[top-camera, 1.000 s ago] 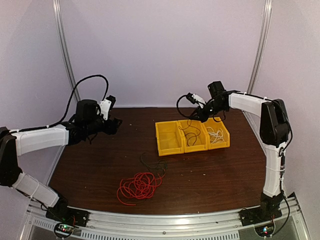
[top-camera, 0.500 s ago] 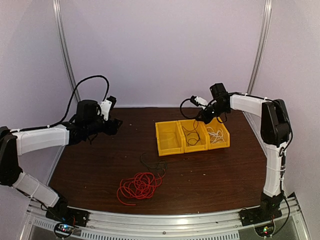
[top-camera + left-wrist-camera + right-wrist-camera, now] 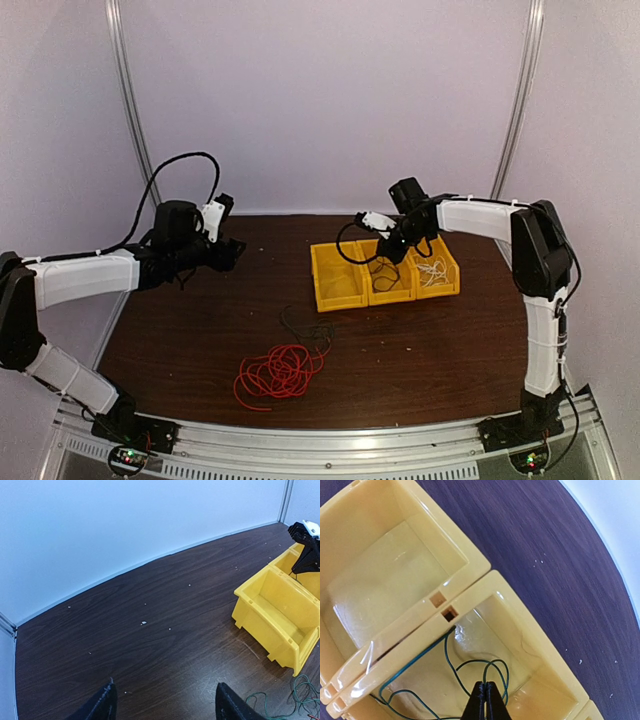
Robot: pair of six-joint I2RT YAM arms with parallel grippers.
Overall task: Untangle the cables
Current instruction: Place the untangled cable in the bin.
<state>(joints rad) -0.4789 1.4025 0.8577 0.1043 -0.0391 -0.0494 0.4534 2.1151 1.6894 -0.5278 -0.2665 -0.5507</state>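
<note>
1. The right gripper [image 3: 485,690] has its fingers pressed together, pinching the dark green cable [image 3: 415,660] over the middle bin [image 3: 495,580] of three yellow ones.
2. The white cable [image 3: 432,270] lies in the right bin [image 3: 440,290].
3. The red cable [image 3: 280,372] lies coiled on the table [image 3: 200,320], with a dark strand [image 3: 303,327] just beside it.
4. The left gripper [image 3: 162,707] hangs over the table with its fingers spread, holding nothing.
</note>
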